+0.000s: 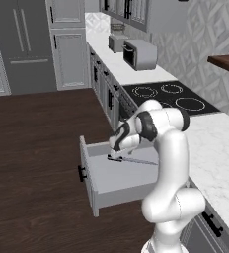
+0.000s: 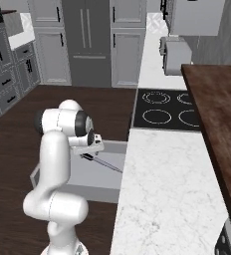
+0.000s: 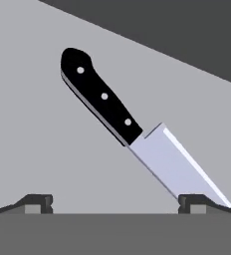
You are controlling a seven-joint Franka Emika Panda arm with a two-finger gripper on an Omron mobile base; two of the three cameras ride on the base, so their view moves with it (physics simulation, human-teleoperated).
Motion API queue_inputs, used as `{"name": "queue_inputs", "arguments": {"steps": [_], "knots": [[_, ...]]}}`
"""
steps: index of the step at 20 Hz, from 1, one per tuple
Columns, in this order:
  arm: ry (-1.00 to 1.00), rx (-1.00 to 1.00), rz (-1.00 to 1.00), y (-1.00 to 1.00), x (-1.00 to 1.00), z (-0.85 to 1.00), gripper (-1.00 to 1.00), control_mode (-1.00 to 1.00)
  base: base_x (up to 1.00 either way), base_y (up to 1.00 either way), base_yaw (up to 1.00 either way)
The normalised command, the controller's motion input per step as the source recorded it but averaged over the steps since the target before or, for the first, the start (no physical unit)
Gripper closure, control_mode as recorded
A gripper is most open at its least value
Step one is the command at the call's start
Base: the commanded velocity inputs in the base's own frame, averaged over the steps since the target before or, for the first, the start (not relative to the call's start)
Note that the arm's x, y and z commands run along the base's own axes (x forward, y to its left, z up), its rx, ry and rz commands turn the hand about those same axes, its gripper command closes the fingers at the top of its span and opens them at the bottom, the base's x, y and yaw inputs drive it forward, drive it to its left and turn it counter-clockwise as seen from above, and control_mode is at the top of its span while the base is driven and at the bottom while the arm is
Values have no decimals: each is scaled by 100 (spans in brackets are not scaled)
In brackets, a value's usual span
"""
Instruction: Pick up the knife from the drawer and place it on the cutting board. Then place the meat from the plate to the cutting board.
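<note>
The knife (image 3: pixel 122 132) lies flat in the open drawer (image 1: pixel 117 179), handle toward the far-left, blade pointing right; the gripper (image 3: pixel 115 201) hangs above, fingers apart.

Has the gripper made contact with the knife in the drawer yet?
Apart. In the hand view the gripper stands open, the knife lying flat on the drawer floor beyond its tips, handle unclamped.

We find no text, label, brand, number or sign that can be read anywhere in these views.
</note>
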Motion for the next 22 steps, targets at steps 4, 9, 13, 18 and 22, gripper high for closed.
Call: {"name": "queue_inputs", "arguments": {"steps": [4, 9, 13, 18, 22], "knots": [[-1, -1, 4, 3, 32, -18, -100, -100, 0, 0, 0], [0, -1, 6, 1, 31, -22, -100, -100, 0, 0, 0], [0, -4, 9, 4, 20, -29, -100, -100, 0, 0, 0], [0, -2, 11, 4, 14, -18, -100, -100, 0, 0, 0], [0, -3, 11, 3, 10, -28, -100, -100, 0, 0, 0]]}}
